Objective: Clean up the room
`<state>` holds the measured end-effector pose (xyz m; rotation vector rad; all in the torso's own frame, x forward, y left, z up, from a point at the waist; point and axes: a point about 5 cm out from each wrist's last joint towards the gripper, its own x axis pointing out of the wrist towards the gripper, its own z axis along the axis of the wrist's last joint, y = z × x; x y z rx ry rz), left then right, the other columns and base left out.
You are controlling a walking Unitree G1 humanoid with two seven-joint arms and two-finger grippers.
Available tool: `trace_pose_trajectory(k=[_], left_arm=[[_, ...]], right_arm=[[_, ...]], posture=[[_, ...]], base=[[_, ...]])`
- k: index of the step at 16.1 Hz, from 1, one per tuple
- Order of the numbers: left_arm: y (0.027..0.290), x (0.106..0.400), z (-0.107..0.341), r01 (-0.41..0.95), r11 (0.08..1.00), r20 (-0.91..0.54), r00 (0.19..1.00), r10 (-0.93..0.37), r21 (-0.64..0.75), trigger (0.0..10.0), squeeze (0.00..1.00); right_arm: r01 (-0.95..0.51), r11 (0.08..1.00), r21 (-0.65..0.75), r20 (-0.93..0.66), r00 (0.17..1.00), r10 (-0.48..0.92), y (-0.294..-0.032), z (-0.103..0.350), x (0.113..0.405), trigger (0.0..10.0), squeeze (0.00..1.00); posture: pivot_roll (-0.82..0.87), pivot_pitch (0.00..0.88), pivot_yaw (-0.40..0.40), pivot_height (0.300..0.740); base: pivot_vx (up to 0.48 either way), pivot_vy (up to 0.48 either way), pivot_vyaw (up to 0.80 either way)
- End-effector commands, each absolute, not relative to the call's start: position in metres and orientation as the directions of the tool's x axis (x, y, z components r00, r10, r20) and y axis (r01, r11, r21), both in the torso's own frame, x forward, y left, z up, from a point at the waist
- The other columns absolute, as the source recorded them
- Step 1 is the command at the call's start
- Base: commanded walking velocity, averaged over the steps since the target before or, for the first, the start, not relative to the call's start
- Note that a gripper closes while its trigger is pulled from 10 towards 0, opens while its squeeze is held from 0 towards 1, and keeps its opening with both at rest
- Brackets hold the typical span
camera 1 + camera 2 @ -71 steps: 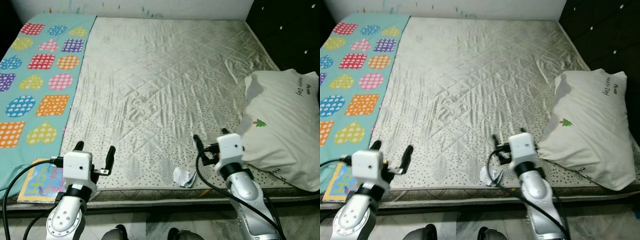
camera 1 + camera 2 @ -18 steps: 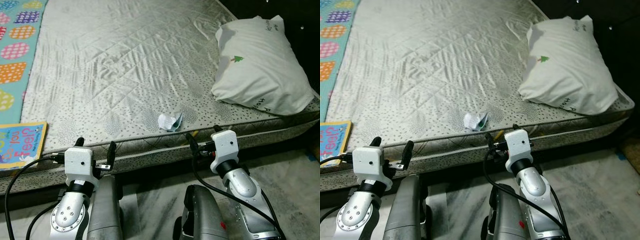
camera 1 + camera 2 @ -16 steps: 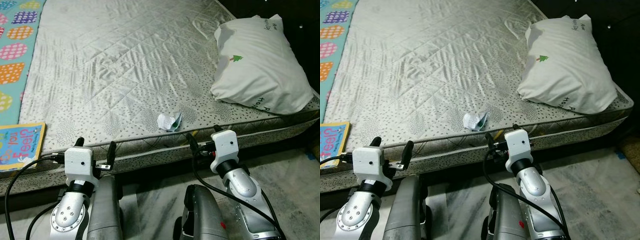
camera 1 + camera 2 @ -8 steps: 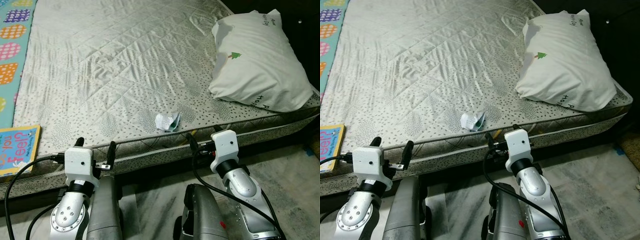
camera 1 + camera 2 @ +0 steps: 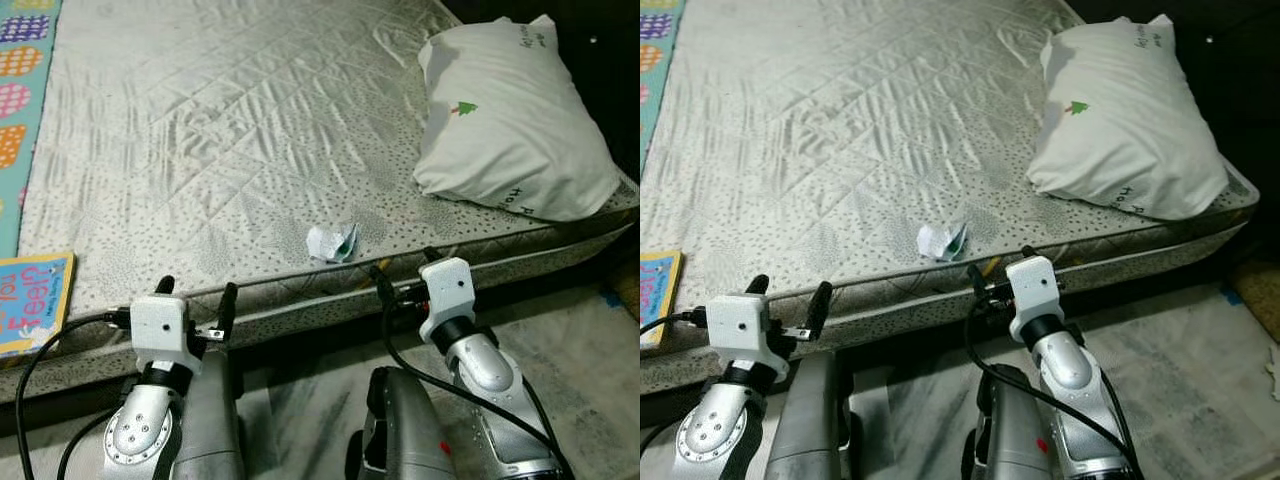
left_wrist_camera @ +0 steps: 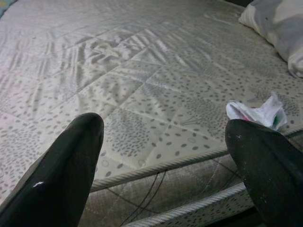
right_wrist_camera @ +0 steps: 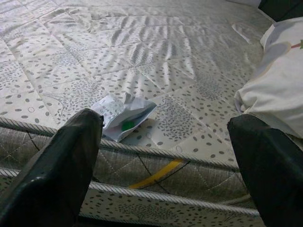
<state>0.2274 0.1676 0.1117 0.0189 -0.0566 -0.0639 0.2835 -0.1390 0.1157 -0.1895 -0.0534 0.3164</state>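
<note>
Partly cut off at the frame edge, a book (image 5: 30, 300) lies on the mattress (image 5: 240, 130) front edge. Crumpled wrapper (image 5: 331, 242) near that edge; pillow (image 5: 505, 120) at right edge. Left gripper (image 5: 195, 300) and right gripper (image 5: 400, 275) spread, empty, before the edge.

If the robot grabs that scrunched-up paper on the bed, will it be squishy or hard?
Probably squishy: the crumpled wrapper is thin paper with loose folds, so it would likely flatten when pinched. It looks very light, since the mattress barely dents under it. A push might make it slide on the shiny cover instead of rolling.
</note>
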Motion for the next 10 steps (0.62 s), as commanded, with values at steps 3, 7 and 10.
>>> trace_pose_trajectory(k=[3,7,10], left_arm=[[0.1677,0.2258,0.1093,0.058,0.998,0.038,0.998,-0.059,0.022,10.0,0.00],[0.1677,0.2266,0.1093,0.069,0.997,0.042,0.997,-0.070,0.027,10.0,0.00],[0.1656,0.2265,0.1108,0.092,0.995,0.055,0.994,-0.094,0.025,10.0,0.00]], right_arm=[[-0.319,0.927,-0.199,0.012,0.945,0.327,-0.1383,0.1124,0.2828,10.0,0.00],[-0.337,0.917,-0.214,0.015,0.937,0.348,-0.1352,0.1119,0.2837,10.0,0.00],[-0.333,0.921,-0.203,0.017,0.939,0.343,-0.1352,0.1116,0.2851,10.0,0.00]], posture=[[0.02,0.228,-0.070,0.555],[0.02,0.219,-0.069,0.555],[0.03,0.214,-0.066,0.555]], base=[[0.000,0.000,0.50],[0.000,0.000,0.40],[0.114,0.000,0.50]])
